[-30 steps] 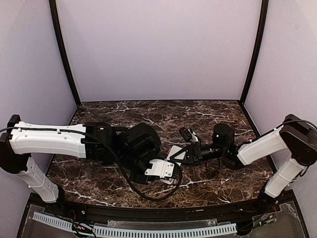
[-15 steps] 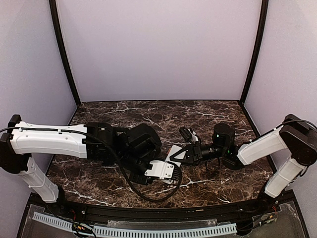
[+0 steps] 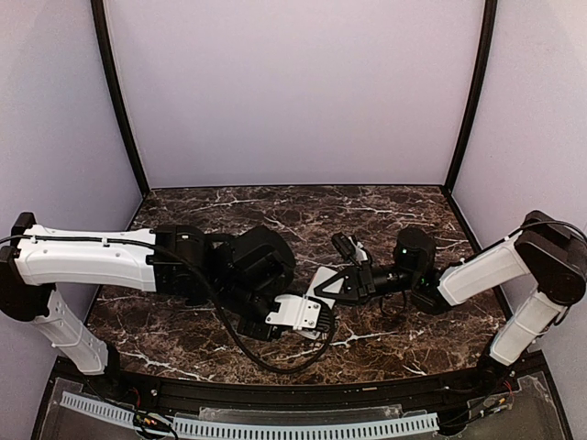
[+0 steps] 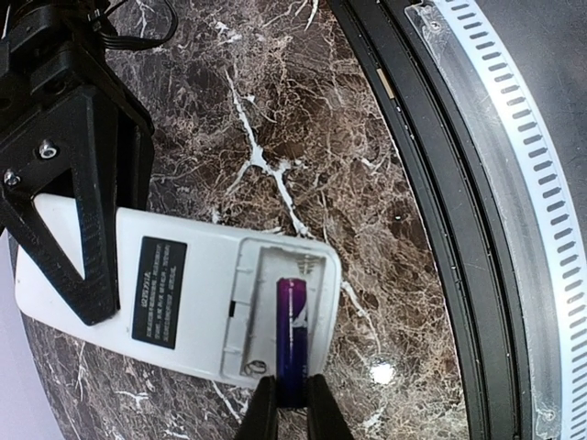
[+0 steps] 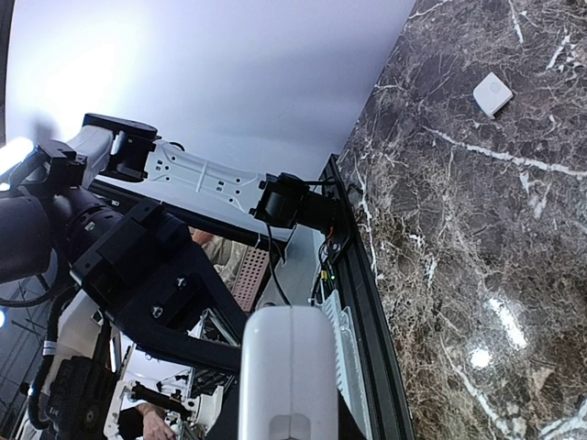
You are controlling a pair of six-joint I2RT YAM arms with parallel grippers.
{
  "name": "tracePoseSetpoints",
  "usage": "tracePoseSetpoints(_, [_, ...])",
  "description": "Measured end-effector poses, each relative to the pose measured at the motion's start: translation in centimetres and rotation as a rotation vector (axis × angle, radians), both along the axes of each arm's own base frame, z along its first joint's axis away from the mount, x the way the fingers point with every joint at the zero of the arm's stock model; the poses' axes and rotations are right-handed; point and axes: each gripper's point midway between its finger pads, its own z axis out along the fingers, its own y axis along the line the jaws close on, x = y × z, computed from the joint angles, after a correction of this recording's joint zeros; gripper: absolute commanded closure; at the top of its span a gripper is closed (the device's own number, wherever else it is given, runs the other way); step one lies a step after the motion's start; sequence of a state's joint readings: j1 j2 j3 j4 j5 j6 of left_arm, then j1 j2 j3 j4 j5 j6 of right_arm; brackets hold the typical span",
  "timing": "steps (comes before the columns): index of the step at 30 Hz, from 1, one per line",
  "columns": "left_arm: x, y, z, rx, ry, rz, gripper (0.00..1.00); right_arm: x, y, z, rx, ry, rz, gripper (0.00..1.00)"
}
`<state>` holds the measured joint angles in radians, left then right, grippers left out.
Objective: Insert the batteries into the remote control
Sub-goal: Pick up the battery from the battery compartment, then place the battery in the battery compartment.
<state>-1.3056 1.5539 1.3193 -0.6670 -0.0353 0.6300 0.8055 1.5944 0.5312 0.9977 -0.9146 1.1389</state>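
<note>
white remote [image 4: 211, 275], black label [image 4: 158, 291]; purple battery [image 4: 292, 335]; dark brown white-veined marble table [image 4: 303, 137]

left arm [image 3: 92, 257] stretched inward | left jaws pinched | right arm [image 3: 477, 270] stretched inward | right jaws clamped

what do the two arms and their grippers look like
Both arms match: the left arm and right arm have white link shells with black joints and wrists. A black cable loops below the left wrist. The left gripper and right gripper have black fingers, triangular frames on the right.
</note>
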Motion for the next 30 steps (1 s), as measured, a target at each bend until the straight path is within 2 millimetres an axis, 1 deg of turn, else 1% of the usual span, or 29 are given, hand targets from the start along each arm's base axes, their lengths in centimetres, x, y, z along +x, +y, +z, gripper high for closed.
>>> tracePoseSetpoints(5, [-0.34, -0.22, 0.47, -0.025, 0.009, -0.017, 1.00, -0.11, 0.03, 0.35, 0.015, -0.013, 0.007, 1.00])
tracePoseSetpoints(12, [-0.84, -0.37, 0.50, -0.036, 0.028, -0.041, 1.00, -0.50, 0.21, 0.36, 0.018, -0.016, 0.019, 1.00])
tracePoseSetpoints(21, [-0.46, -0.21, 0.47, -0.029, 0.009, -0.027, 1.00, -0.44, 0.25, 0.28, 0.016, -0.015, 0.016, 1.00])
tracePoseSetpoints(30, [-0.31, 0.58, 0.00, 0.011, -0.003, -0.025, 1.00, -0.36, 0.25, 0.03, 0.005, -0.009, 0.011, 1.00])
